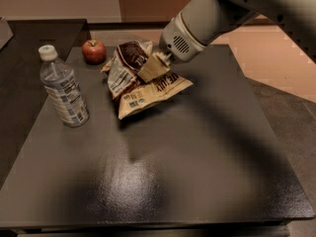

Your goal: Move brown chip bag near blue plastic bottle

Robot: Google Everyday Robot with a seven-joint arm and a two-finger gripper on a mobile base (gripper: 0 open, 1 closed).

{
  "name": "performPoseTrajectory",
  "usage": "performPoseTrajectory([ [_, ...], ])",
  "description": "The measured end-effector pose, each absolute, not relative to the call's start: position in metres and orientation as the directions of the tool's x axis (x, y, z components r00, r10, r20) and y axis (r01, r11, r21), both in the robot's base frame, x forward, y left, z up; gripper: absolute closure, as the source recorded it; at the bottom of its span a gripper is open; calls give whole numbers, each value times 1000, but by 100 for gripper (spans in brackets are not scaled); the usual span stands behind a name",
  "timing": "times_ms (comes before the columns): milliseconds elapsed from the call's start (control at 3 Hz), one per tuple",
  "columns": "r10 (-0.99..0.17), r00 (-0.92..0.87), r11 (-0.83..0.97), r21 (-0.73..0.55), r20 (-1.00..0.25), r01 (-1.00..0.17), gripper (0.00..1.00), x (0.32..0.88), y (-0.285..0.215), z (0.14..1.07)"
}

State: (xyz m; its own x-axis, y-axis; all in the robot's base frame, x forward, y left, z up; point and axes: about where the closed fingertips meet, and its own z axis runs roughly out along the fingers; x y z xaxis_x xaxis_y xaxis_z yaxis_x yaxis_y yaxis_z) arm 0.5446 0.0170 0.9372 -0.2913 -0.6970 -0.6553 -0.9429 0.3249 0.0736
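Observation:
The brown chip bag [140,80] is crumpled, with a dark brown top, a white label panel and a cream lower band. It hangs from my gripper [154,67], which is shut on its upper middle, and it is tilted above the dark table [197,152]. The blue plastic bottle [63,88] stands upright with its white cap at the table's left side, a short gap left of the bag.
A red apple [94,51] sits at the table's far left corner, just behind the bag. My arm [217,14] reaches in from the upper right. A darker counter [29,38] adjoins the table at the left.

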Motion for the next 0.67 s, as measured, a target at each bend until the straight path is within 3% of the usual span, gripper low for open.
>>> performPoseTrajectory([
  [333,-687,-274,294,88,-673,-952,100,531,33,932],
  [667,-677,-249,258,94,-693,-962,77,519,51,926],
])
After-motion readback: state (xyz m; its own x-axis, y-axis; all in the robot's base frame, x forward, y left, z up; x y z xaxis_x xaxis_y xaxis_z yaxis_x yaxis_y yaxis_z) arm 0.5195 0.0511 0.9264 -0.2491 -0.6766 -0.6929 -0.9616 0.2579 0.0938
